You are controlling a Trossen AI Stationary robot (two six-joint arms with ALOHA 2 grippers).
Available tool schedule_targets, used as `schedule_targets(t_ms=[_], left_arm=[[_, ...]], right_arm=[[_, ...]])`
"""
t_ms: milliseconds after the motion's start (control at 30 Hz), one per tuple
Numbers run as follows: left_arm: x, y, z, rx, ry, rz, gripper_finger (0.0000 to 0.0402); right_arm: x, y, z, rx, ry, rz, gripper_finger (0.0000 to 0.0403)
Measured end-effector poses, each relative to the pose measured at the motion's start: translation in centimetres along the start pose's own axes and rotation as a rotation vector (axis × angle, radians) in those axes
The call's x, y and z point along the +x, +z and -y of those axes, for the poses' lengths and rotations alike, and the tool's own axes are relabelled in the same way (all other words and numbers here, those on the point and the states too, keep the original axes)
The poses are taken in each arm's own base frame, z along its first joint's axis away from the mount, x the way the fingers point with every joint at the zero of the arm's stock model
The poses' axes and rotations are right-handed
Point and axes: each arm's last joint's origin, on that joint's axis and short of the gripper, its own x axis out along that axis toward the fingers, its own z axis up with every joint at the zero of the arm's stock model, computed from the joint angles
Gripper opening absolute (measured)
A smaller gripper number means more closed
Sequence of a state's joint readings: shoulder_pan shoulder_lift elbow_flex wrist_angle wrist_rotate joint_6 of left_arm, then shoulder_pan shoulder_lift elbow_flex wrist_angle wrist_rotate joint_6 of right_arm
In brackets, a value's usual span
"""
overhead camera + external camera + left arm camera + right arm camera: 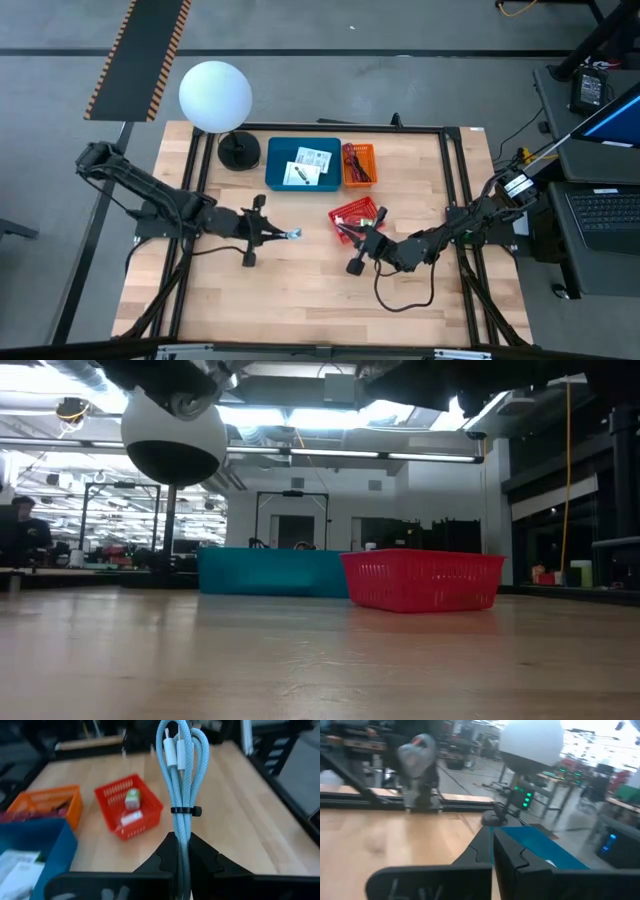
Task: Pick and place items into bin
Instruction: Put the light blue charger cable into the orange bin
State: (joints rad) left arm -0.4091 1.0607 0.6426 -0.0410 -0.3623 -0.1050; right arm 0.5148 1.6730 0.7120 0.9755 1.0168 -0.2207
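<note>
Wooden table (300, 300) fills the centre of the high view, with three containers grouped in its upper middle.

**Containers**
- Blue bin (303, 163): holds white printed cards (308, 165).
- Orange basket (359, 165), just right of the blue bin: holds dark cables (357, 162).
- Red basket (356, 221), below the orange one: the left wrist view shows a small green piece (132, 797) and a white item inside.

**Grippers**
- Left gripper (275, 236), left of centre: its fingers are clamped on a coiled light-blue cable (180, 775), bound by a black tie, held above the table and not yet over any container.
- Right gripper (372, 244), just below the red basket: its own wrist view shows the fingers pressed together with nothing between them.

**Progress**
Judged from the layout, the task is near its end. No loose items show on the bare wood; the held cable appears to be the remaining one to place.

**Limits of view**
- A white globe lamp (215, 96) at the upper left stands on a black base.
- The low view shows only the outer walls of the blue bin and red basket; contents are hidden.
- The white item in the red basket is too blurred to identify.
</note>
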Motion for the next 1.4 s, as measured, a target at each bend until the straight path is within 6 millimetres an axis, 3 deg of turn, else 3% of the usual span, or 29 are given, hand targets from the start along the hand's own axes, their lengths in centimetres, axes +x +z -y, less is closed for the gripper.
schedule_targets(t_ms=[300, 600, 733, 967, 1200, 1400], left_arm=[[0.8, -2.5, -2.7, -0.005, -0.06, 0.133, 0.0014], [1.2, -3.3, -5.4, 0.01, -0.051, 0.257, 0.0016], [1.3, -3.4, -6.5, 0.002, -0.069, 0.268, 0.0016], [1.2, -3.0, -7.4, -0.012, -0.074, 0.32, 0.0016], [2.3, -3.1, -7.4, 0.002, -0.069, 0.346, 0.0017], [4.1, -3.3, -7.4, 0.005, -0.064, 0.402, 0.0017]], right_arm=[[0.3, 0.1, -0.1, 0.006, 0.109, 0.026, 0.0011], [1.3, -0.1, 0.6, 0.025, 0.1, 0.027, 0.0106], [2.8, -0.3, 1.4, 0.155, 0.199, 0.031, 0.0147], [4.8, -0.7, 3.1, 0.157, 0.208, 0.025, 0.0194], [6.8, 0.0, 3.9, 0.198, 0.314, 0.055, 0.0203], [8.3, 0.4, 3.7, 0.134, 0.372, 0.068, 0.0192]])
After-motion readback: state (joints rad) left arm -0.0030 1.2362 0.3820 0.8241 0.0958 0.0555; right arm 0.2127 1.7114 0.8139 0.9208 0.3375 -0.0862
